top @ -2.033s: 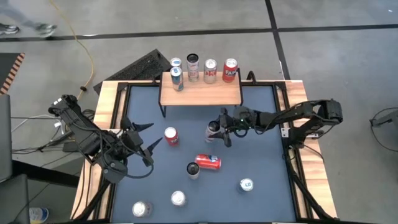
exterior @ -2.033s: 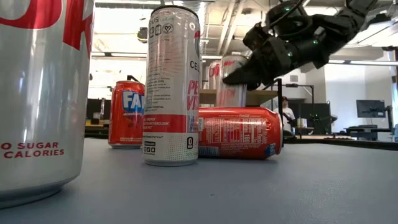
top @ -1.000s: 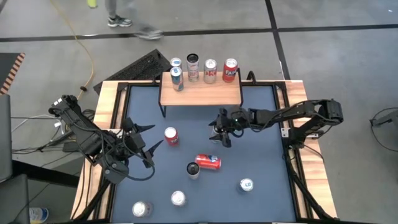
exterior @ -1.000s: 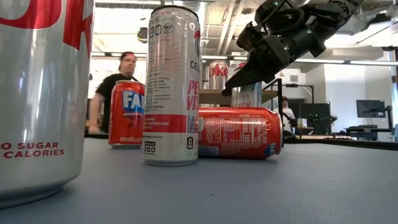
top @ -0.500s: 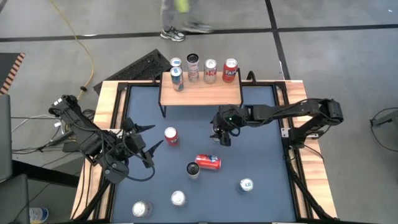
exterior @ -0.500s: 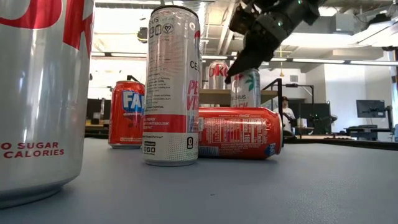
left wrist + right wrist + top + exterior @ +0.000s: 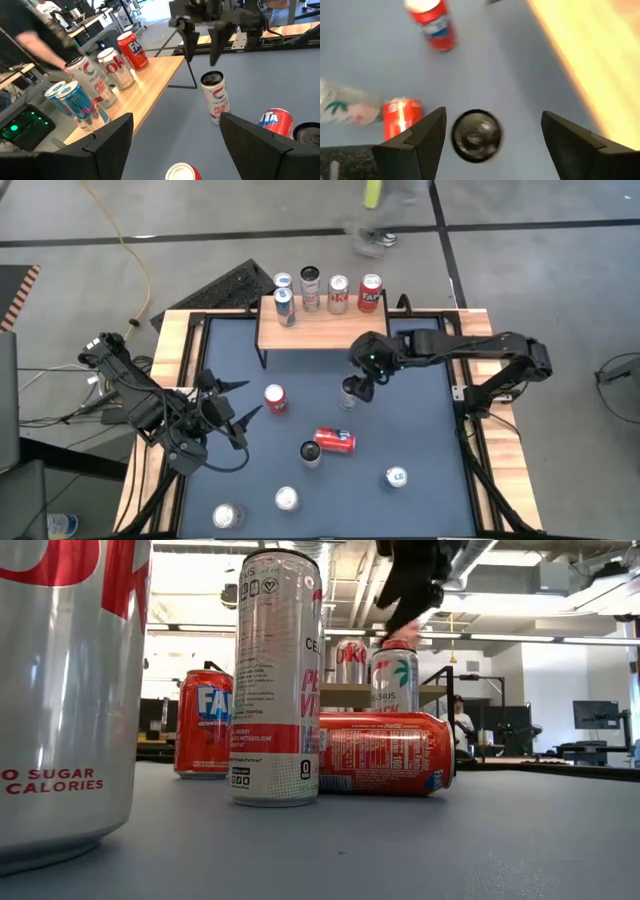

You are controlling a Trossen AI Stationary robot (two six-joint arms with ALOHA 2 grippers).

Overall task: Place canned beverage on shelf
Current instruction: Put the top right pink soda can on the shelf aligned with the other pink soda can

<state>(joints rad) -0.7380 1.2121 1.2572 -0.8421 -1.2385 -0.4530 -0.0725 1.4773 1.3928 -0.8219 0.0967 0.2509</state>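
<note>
The shelf (image 7: 322, 330) stands at the table's far edge, and several cans (image 7: 338, 293) stand along its back. A slim white can (image 7: 349, 392) stands upright on the blue table before the shelf; it also shows in the left wrist view (image 7: 215, 97) and the low view (image 7: 395, 675). My right gripper (image 7: 362, 380) hangs open just above that can, pointing steeply down, and its own view looks onto the can's top (image 7: 476, 135). My left gripper (image 7: 228, 408) waits open at the table's left, near a red can (image 7: 275, 398).
A red can (image 7: 335, 440) lies on its side mid-table beside an upright slim can (image 7: 311, 452). Three more cans (image 7: 397, 477), (image 7: 287, 498), (image 7: 228, 515) stand toward the near edge. A person walks past beyond the table's far side.
My right gripper has risen from beside the slim white can to above its top and has tipped from nearly level to steeply downward, jaws still open. The can has stayed upright but shifted slightly.
</note>
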